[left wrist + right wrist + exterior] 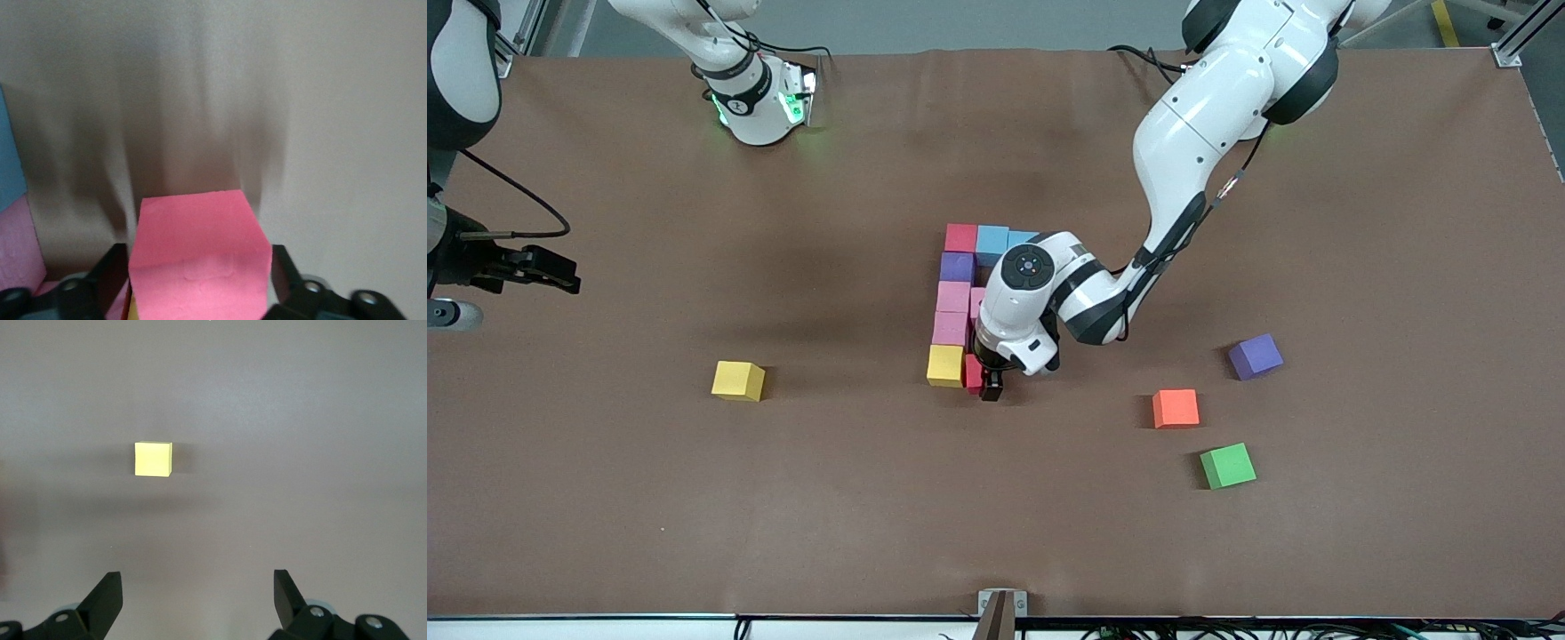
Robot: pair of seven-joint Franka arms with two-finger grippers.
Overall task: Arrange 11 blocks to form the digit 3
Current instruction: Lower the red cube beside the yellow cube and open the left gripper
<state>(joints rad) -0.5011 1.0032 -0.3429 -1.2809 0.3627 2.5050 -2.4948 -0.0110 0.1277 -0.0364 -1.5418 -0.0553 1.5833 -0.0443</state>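
At mid-table the digit 3 (960, 307) is partly built: a spine of red, purple, two pink and a yellow cube, blue cubes forming the bar nearest the robots, and a red block (972, 372) (pink-looking in the wrist view) just placed beside the yellow end. The left gripper (991, 388) straddles that block with its fingers (110, 273) spread off its sides, holding nothing. How many blocks sit under the arm I cannot tell. Loose orange (1176, 408), purple (1256, 356) and yellow (738, 380) cubes remain. The right gripper (543, 269) waits wide open, empty, at its own table end.
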